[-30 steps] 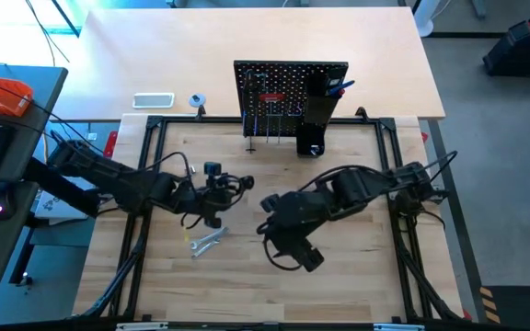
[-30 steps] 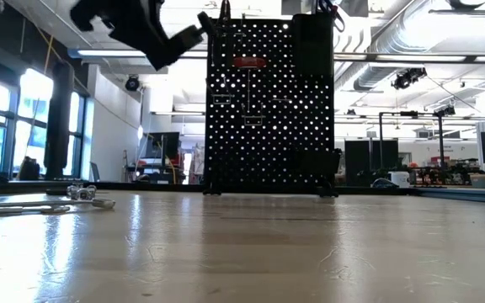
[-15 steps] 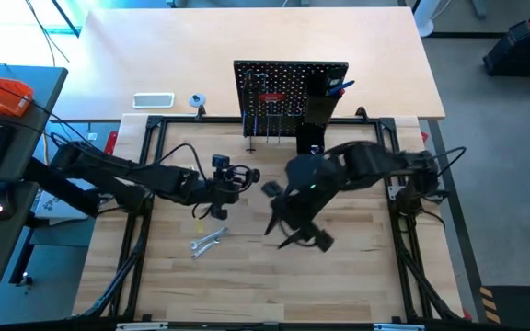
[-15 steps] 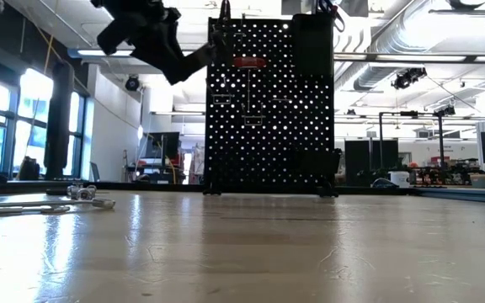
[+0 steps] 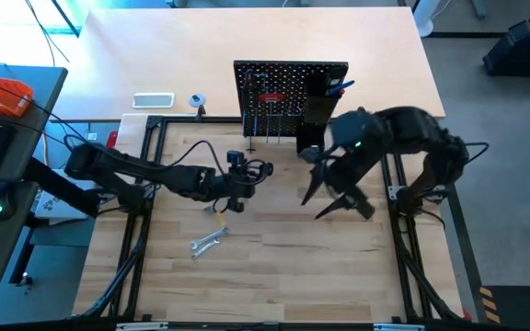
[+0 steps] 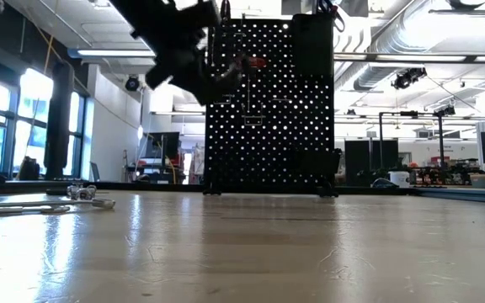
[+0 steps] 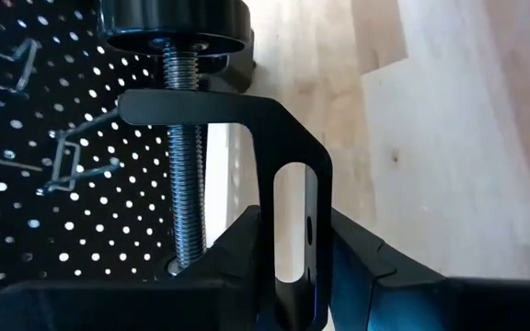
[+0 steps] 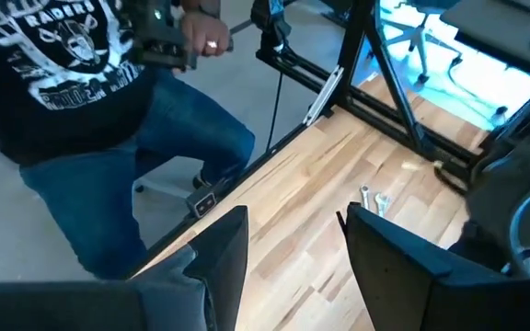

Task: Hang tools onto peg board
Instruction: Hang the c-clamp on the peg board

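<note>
Left gripper (image 5: 247, 175): clenched on C-clamp (image 7: 247, 156), aloft just before peg board (image 5: 291, 87). Step: carry to hook. Next: align frame over free hook. Right gripper (image 5: 334, 198): released, empty. Wrench (image 5: 206, 243): mid-bench.

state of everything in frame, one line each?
C-clamp: held in the air near the board
Left end effector: shut on the C-clamp
Right end effector: open, empty
Wrench: lying on the table
Peg board: upright, some tools hung
</note>
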You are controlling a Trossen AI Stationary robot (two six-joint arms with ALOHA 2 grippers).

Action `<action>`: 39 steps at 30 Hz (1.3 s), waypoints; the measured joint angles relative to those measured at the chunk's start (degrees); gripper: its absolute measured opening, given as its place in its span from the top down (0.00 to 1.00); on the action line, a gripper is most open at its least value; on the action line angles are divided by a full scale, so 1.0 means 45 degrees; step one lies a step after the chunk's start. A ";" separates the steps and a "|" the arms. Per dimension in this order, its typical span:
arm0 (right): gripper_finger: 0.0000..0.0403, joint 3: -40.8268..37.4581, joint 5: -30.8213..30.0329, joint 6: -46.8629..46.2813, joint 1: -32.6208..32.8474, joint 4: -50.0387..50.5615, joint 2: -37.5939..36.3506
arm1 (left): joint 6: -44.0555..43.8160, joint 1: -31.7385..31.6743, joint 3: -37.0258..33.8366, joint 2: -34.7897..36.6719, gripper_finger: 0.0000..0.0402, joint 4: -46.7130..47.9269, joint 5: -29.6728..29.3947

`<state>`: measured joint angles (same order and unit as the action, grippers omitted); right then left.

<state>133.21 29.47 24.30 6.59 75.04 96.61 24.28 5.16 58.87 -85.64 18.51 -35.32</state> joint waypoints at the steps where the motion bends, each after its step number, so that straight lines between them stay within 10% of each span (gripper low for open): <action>1: 0.56 0.0000 0.0151 0.0078 -0.0091 0.0093 -0.0162 | 0.0012 -0.0079 0.0000 -0.0152 0.82 -0.0083 -0.0069; 39: 0.56 -0.0788 0.4685 0.3000 -0.2550 0.2884 -0.4016 | -0.0287 -0.0347 0.0000 -0.0352 0.82 -0.1333 -0.0649</action>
<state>129.66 50.56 37.80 -4.89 88.02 78.54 22.99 3.60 58.87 -87.22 12.51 -38.24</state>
